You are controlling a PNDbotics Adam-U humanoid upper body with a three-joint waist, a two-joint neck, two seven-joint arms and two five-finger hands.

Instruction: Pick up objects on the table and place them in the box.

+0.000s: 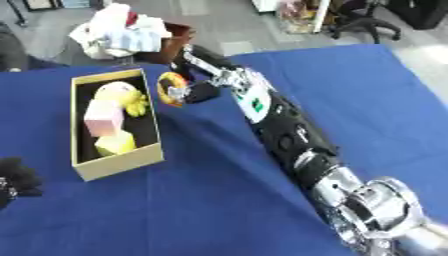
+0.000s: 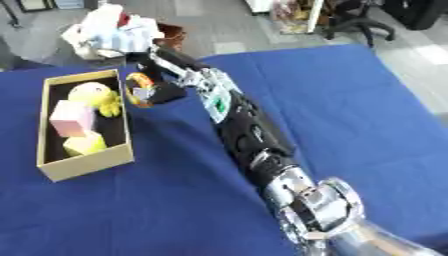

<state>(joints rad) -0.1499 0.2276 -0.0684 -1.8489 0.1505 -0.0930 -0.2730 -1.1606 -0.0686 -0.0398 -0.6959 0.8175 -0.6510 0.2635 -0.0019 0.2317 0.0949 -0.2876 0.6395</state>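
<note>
**Mia:** What are the fingers of the right hand (image 1: 194, 90) doing?

**Ben:** They are curled round a small ring-shaped thing (image 1: 168, 88), orange and yellow. The hand holds it just past the right wall of the box (image 1: 118, 165), near the far corner. It hangs above the blue table (image 1: 376, 100).

**Mia:** Where is that from the middle of the table?

**Ben:** At about eleven o'clock. The long black and silver arm comes in from five o'clock and reaches all the way there.

**Mia:** What is in the box?

**Ben:** A yellow toy with a round pale head (image 1: 115, 91) at the far end, its frilly part against the right wall, a pink block (image 1: 103, 118) in the middle, and a yellow block (image 1: 115, 144) at the near end. The box is open on top. There is little bare floor left inside.

**Mia:** Where is the open room?

**Ben:** The cloth is bare from one o'clock round to four o'clock, right of the arm. There is bare cloth near the front too, at seven o'clock.

**Mia:** And the other hand?

**Ben:** The left hand (image 1: 16, 179) shows at nine o'clock, at the left edge. It is dark, and I cannot tell how its fingers sit.

**Mia:** What is past the far edge?

**Ben:** A pile of white cloth (image 1: 118, 31) at eleven o'clock, off the table.
</note>
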